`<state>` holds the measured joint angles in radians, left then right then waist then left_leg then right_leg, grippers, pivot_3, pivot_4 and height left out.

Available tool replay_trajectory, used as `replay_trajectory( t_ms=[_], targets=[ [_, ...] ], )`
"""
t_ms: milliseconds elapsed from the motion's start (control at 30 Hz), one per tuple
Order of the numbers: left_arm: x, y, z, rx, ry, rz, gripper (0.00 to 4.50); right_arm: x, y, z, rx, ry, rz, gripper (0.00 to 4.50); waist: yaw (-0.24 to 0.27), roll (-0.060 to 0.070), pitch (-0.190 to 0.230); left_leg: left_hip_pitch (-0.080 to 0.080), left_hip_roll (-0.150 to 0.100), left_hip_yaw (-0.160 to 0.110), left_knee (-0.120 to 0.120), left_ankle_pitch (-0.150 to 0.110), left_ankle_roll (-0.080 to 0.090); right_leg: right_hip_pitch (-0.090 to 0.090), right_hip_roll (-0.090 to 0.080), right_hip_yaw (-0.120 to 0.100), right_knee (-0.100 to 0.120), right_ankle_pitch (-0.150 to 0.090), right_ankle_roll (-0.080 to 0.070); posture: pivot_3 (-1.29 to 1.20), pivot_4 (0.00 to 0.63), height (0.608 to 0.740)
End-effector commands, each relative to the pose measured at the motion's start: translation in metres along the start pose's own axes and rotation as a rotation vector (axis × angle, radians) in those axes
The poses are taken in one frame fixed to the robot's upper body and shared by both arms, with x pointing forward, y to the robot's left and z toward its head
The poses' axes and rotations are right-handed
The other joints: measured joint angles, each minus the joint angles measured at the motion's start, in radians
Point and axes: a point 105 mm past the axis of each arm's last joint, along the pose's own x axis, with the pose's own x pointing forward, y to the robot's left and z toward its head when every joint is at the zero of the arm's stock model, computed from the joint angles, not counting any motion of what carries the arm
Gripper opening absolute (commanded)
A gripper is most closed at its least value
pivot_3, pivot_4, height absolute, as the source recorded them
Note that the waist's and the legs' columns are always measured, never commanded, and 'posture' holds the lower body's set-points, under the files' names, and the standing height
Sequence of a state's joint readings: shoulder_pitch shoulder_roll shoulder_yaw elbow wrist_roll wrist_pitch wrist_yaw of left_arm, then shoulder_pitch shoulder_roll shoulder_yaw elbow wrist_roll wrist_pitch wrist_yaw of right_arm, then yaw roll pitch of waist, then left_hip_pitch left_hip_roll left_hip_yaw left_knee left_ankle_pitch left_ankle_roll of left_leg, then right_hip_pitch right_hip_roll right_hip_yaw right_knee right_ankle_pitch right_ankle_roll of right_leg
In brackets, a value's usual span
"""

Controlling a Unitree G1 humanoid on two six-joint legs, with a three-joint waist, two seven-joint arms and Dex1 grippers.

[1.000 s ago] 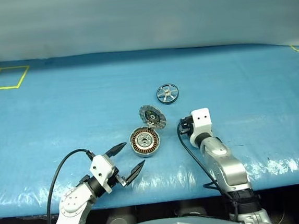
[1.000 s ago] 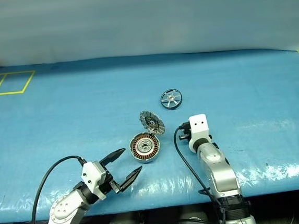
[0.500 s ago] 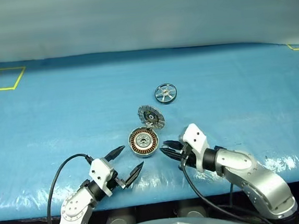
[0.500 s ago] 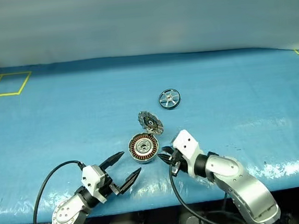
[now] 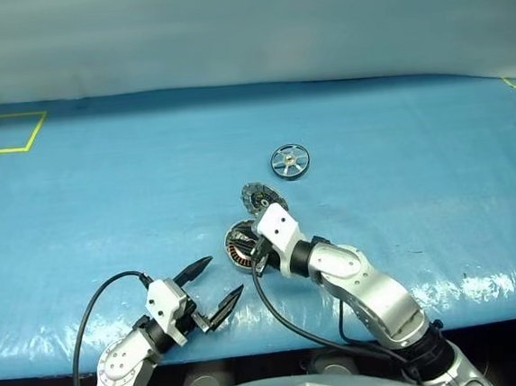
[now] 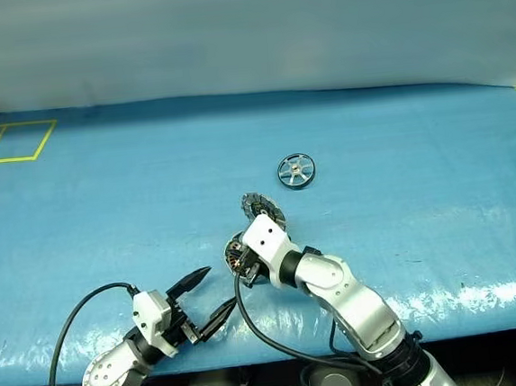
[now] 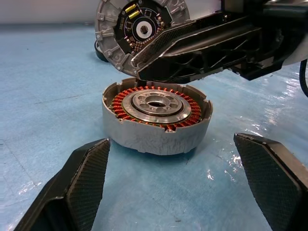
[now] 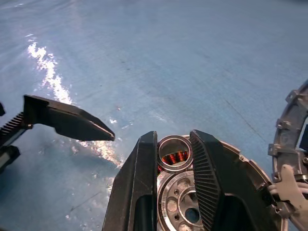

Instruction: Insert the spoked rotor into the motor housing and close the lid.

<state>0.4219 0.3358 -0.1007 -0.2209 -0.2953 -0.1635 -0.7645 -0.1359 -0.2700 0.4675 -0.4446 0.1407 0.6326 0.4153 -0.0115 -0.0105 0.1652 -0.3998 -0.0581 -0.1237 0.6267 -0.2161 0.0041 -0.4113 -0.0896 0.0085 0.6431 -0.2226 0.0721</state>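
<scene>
Closest to me, my left claw (image 5: pixel 224 275) hangs low over the blue surface (image 5: pixel 105 197) near its front edge, with both black fingers spread wide and nothing between them. Just ahead of that claw, square between its fingertips in the left wrist view, sits the grey cup (image 7: pixel 154 139), resting flat on the surface with its copper-coloured winding ring and silver centre bearing open to view. My right claw (image 8: pixel 174 139) comes in from the right of the left one and sits directly over the cup, angled down a little, its fingers drawn close together. A small silver ring (image 8: pixel 175 137) sits between their tips, and from what I can see they are pinching it just above the windings. Right behind the right claw, on the cup's far rim, the lid (image 7: pixel 139 29) stands up on its hinge, its dark patterned inner face and central hub turned towards me. Further out beyond both claws and slightly to the right, well apart from the cup, the spoked wheel (image 5: pixel 290 161) lies flat on the surface, untouched by either claw.
</scene>
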Motion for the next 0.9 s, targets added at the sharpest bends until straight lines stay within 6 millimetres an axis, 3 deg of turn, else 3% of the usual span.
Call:
replay_trajectory(
  t_ms=[33, 433, 900],
  targets=[
    [-0.002, 0.0, 0.002, 0.012, -0.021, 0.0, 4.5, 0.0, -0.007, 0.008, -0.037, -0.042, -0.041, 0.67, 0.0, 0.0, 0.0, 0.0, 0.0, 0.0, 0.0, 0.0, 0.0, 0.0, 0.0, 0.0, 0.0, 0.0, 0.0, 0.0, 0.15, 0.74],
    [-0.001, 0.002, 0.0, 0.01, -0.021, 0.003, 4.5, -0.007, -0.01, -0.014, 0.024, 0.028, -0.046, 0.67, -0.002, 0.0, 0.0, 0.0, 0.0, 0.0, 0.0, 0.0, 0.0, 0.001, 0.0, 0.0, 0.001, 0.0, 0.0, 0.0, 0.15, 0.74],
    [0.001, 0.002, 0.001, 0.018, -0.013, -0.004, 4.5, -0.004, -0.008, -0.019, 0.057, 0.03, -0.042, 0.67, -0.002, 0.0, 0.0, 0.0, 0.0, 0.0, 0.0, 0.0, 0.0, 0.001, 0.0, 0.0, 0.001, 0.0, 0.0, 0.0, 0.15, 0.74]
  ],
)
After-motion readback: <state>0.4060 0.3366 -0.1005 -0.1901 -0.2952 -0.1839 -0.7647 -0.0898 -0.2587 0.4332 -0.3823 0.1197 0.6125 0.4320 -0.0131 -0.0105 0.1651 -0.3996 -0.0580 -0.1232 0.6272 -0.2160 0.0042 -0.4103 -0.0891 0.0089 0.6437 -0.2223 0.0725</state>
